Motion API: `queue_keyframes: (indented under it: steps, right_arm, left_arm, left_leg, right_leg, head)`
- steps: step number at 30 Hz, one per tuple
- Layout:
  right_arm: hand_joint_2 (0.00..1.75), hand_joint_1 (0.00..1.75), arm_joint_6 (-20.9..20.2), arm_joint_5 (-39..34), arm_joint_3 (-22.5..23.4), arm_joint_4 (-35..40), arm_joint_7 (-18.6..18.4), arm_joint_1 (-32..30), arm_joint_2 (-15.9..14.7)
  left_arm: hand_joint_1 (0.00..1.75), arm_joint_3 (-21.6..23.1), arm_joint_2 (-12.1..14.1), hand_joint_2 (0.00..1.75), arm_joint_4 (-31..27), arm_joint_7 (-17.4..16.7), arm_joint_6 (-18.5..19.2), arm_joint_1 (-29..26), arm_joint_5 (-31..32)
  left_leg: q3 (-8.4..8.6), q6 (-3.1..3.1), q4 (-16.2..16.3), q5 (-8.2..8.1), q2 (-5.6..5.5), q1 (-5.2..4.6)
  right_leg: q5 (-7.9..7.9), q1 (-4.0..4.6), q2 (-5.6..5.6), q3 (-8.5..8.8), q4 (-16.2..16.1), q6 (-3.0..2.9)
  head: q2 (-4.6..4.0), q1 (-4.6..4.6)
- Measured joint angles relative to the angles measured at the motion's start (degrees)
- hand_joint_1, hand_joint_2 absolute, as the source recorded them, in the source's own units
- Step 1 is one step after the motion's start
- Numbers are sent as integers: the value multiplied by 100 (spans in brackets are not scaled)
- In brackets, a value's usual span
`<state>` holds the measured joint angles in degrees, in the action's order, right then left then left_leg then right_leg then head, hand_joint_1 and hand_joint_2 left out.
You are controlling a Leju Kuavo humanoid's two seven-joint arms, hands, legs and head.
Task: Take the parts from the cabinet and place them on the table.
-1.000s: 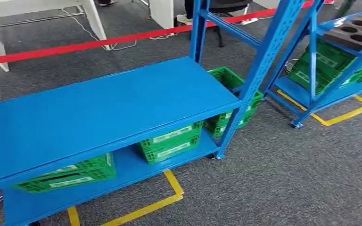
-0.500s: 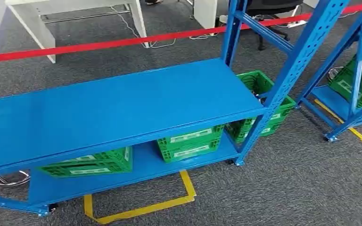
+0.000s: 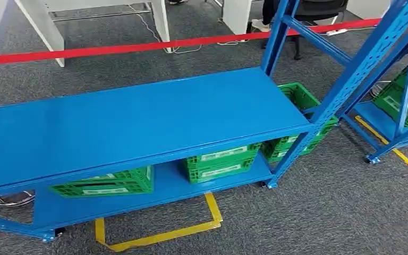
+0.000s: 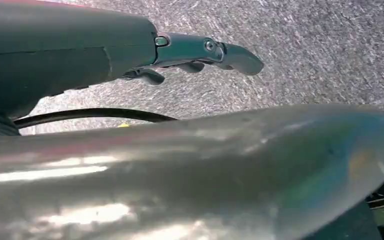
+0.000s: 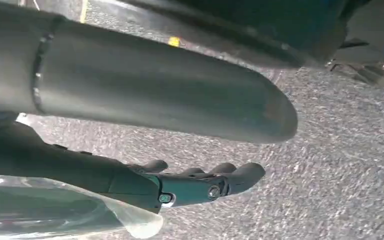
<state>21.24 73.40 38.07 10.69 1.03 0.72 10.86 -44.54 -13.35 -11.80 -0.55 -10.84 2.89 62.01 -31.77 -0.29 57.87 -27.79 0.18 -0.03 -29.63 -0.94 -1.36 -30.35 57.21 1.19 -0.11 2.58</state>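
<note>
Blue cabinet, green crates, grey carpet

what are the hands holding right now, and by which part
Left hand: nothing, fingers stretched out. Right hand: nothing, fingers stretched out.

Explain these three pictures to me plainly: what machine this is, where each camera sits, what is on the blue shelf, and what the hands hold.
This is a two-legged humanoid robot with two arms. The wide picture is from its head, looking down at a blue rack; its top shelf is bare, and green crates sit on the lower shelf. The other two pictures come from cameras at the wrists of hanging arms, looking at grey carpet. The left hand and right hand hold nothing, fingers extended.
</note>
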Motion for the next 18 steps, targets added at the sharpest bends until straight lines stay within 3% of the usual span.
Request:
queue_keyframes:
  steps: [3,9,14,16,18]
  right_arm:
    - [0,0,-106,15,0,0,-63,2,0]
    - [0,0,-569,0,2,-9,-100,-13,7]
    - [0,0,-653,-45,2,-24,-46,-14,7]
    - [0,0,-745,-207,48,-24,119,-10,9]
    - [0,0,-730,-236,131,-24,337,2,42]
  left_arm:
    - [0,-9,0,0,0,162,-39,-3,-50]
    - [0,-230,26,0,0,1098,-175,-30,-459]
    - [0,-395,52,0,0,1289,-173,-61,-564]
    - [0,-441,57,0,0,1531,-92,-74,-658]
    - [0,-516,63,0,0,1521,-68,-88,-704]
  left_leg:
    - [1,20,3,-4,0,-2]
    - [5,20,3,-4,0,-1]
    - [8,19,-1,-4,0,8]
    - [8,19,-1,-4,0,11]
    - [8,19,-2,-4,0,15]
  right_leg:
    - [-1,-2,-1,5,-9,26]
    - [0,2,-1,4,-9,39]
    - [-5,12,-1,4,-7,35]
    - [-5,16,-1,6,-6,35]
    - [-9,20,-1,9,-5,31]
  head:
    - [0,-2]
    - [0,-7]
    - [0,-7]
    - [0,-5]
    - [0,-7]
